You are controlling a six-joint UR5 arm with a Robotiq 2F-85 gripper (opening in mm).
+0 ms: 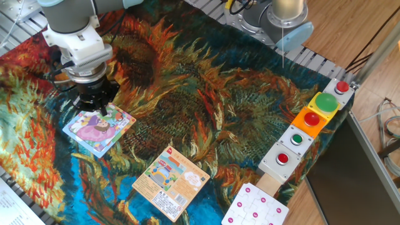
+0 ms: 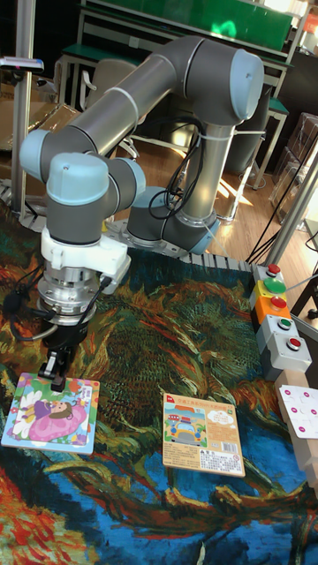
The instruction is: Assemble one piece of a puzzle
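Note:
The puzzle [image 1: 99, 130] lies flat on the sunflower cloth at the left, a pastel square with a pink-purple figure; it also shows in the tall fixed view [image 2: 50, 413]. My gripper [image 1: 98, 107] hangs just above the puzzle's far edge [image 2: 56, 375], pointing straight down. Its fingers are shut together, and I see nothing held between them. The piece [image 1: 114, 115], pale whitish-green, lies flat in the puzzle's corner right beside the fingertips.
An orange printed card [image 1: 170, 182] lies in front of the puzzle to the right. A white board with pink dots [image 1: 256, 207] sits at the front right. A row of button boxes [image 1: 309, 122] lines the table's right edge.

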